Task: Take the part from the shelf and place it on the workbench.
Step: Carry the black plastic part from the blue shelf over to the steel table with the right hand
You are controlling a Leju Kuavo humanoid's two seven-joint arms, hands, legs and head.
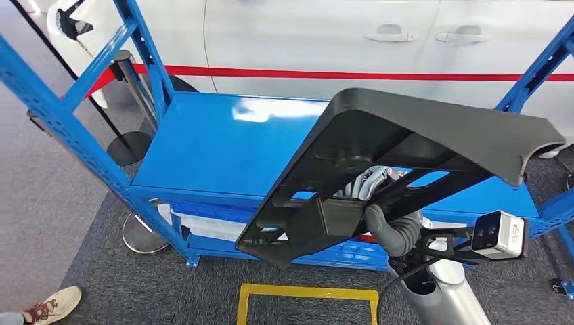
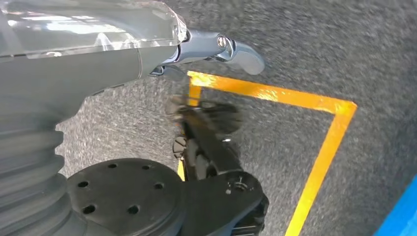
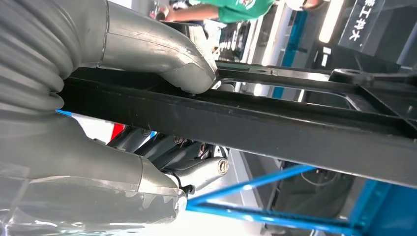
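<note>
My right hand (image 1: 392,227) grips the part (image 1: 406,145), a large black moulded panel with cut-out openings and a curled lip along one edge. In the head view the part fills the centre and 3 o'clock side, tilted, its lip high at 2 o'clock and its lower corner down toward 7 o'clock. It is held up clear of the blue shelf (image 1: 223,145), whose flat top lies behind and below it from 9 to 12 o'clock.

My fingers (image 1: 369,181) show pale through an opening in the part, wrapped over one of its bars; my thumb presses from the near side. In the right wrist view the thumb (image 3: 162,54) lies on one face of the black bar (image 3: 275,123) and my fingers (image 3: 196,172) curl against the other face, pinching it between them.

My left hand (image 2: 226,49) hangs over grey carpet (image 2: 319,44), near a square of yellow floor tape (image 2: 324,142). One silver fingertip shows; those fingers are spread.

Beyond the shelf, at 12 o'clock, stands a white car (image 1: 325,34) behind a red barrier strip (image 1: 338,73). A person's shoe (image 1: 54,306) sits at 8 o'clock on the floor. In the right wrist view a person in a green top (image 3: 236,9) stands far off.
</note>
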